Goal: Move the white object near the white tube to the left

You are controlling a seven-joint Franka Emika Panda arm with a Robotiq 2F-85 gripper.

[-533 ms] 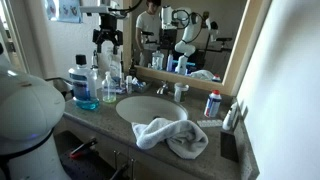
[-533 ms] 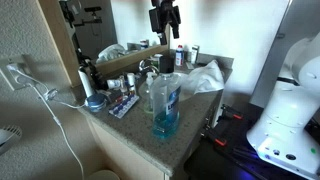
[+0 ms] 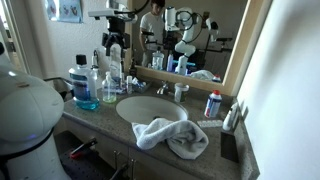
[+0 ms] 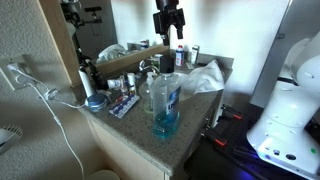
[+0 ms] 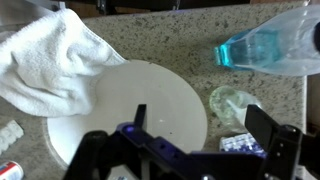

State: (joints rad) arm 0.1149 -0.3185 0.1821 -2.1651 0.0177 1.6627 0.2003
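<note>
- Speckled granite countertop (image 3: 98,118), grey-brown and matte, runs beneath a broad wall mirror (image 3: 205,30): a bathroom vanity, crowded with bottles.
- Sunk into the stone is a round white sink (image 3: 140,106), smooth and glossy. In the wrist view its bowl (image 5: 150,95) fills the middle of the picture.
- Over the sink's front rim lies a white terry towel (image 3: 172,136), crumpled into soft, thick folds. The wrist view has it bunched at upper left (image 5: 50,60), lapping over the bowl's edge.
- Beside the sink stands a clear plastic mouthwash bottle (image 3: 84,84) with square shoulders and blue liquid inside. It stands right up front in an exterior view (image 4: 165,100).
- Up top, the black gripper (image 3: 113,48) hangs high over the sink, well apart from the counter. It shows in both exterior views (image 4: 167,30).
- From the wrist, the gripper (image 5: 176,128) is spread wide. Its dark, blocky fingers (image 5: 88,152) stand far apart, with the basin and part of the cluttered counter showing between them.
- And the task's thing: a small white knobbly object (image 5: 10,133) lies on the granite at the left edge of the wrist view.
- It sits near the sink's rim, just beside a white tube (image 5: 8,170) marked with red and cut off by the frame. Nothing is touching it.
- In the first exterior view it is a small white strip to the right of the sink.
- A rounded, glossy white robot base (image 4: 290,95) bulks at the counter's end.
</note>
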